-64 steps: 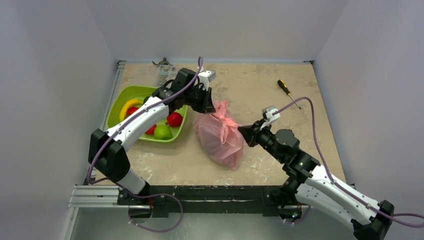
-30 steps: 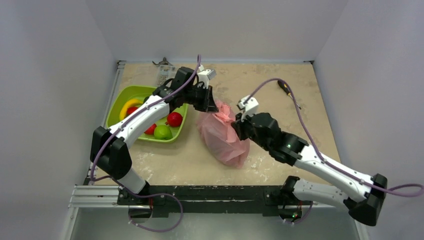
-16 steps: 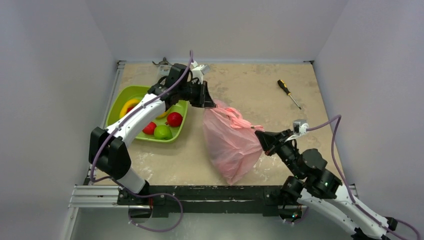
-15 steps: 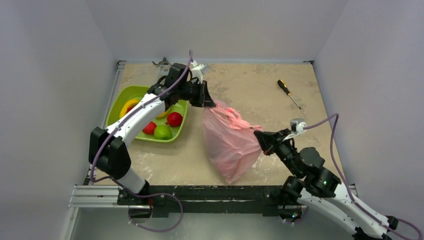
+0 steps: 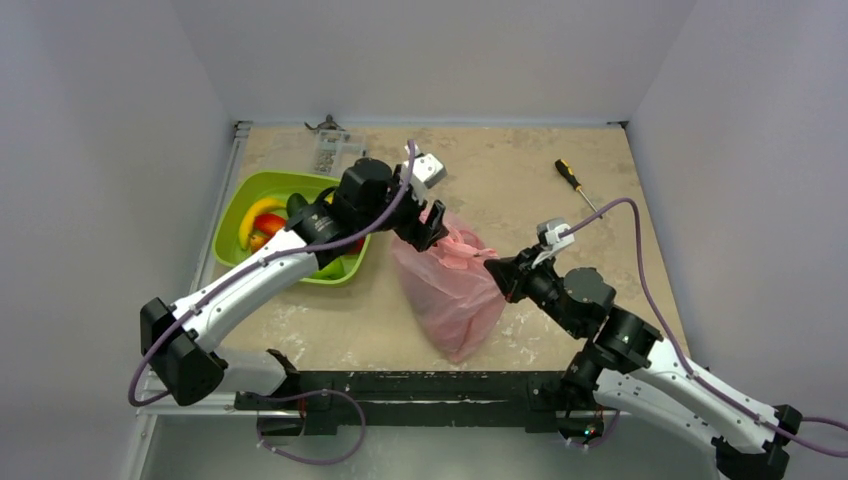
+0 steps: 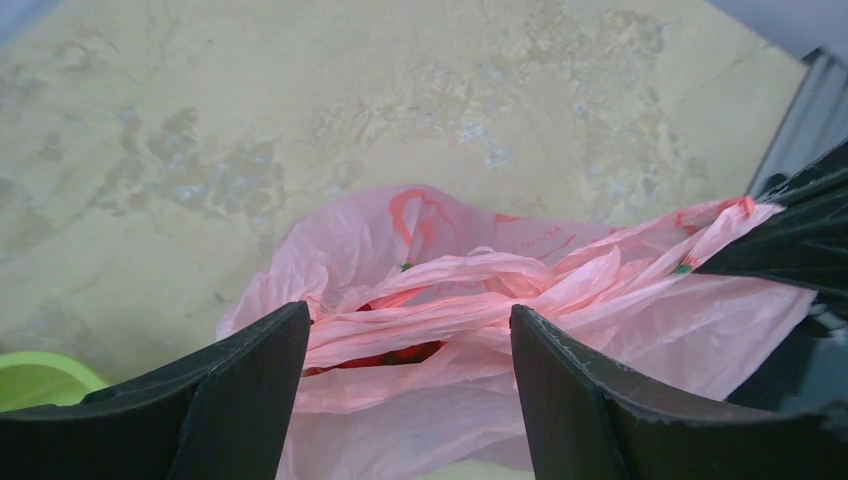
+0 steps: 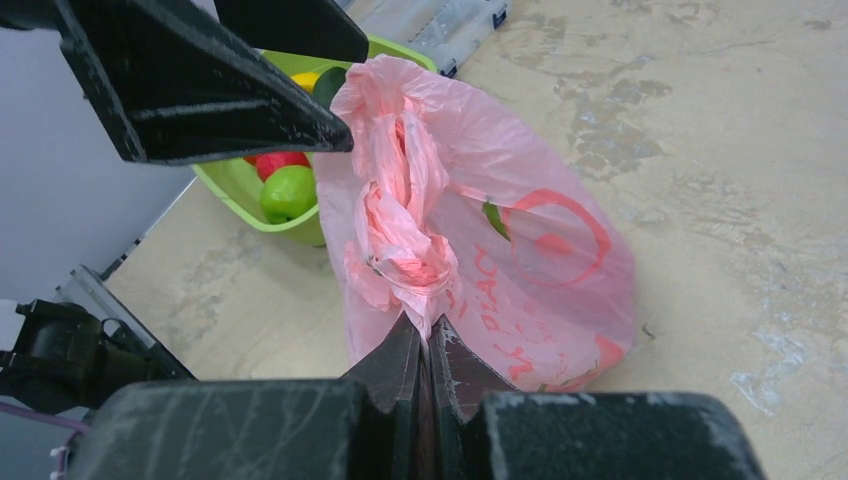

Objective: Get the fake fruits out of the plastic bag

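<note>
ROBOT ARMS WORK A SHOPPING BAG: A pink plastic bag (image 5: 452,295) lies in the middle of the table (image 5: 520,170), its long axis running from the far end under the left arm toward the table's near edge. The right hand (image 7: 420,335), fingers pressed together, pinches the bag's bunched handles on its right side. The left hand (image 6: 408,313) hangs wide open and empty directly over the gathered mouth, one finger to each side of it; contact with the plastic cannot be made out. Red fruit (image 6: 400,353) shows through the folds just below. The opening lies straight down from the left hand, the nearer of the two, so gripping the gathered plastic to pull the bag open looks to be its job. A banana (image 5: 250,215) and other fruits sit in the green tray (image 5: 226,232) at left.
</note>
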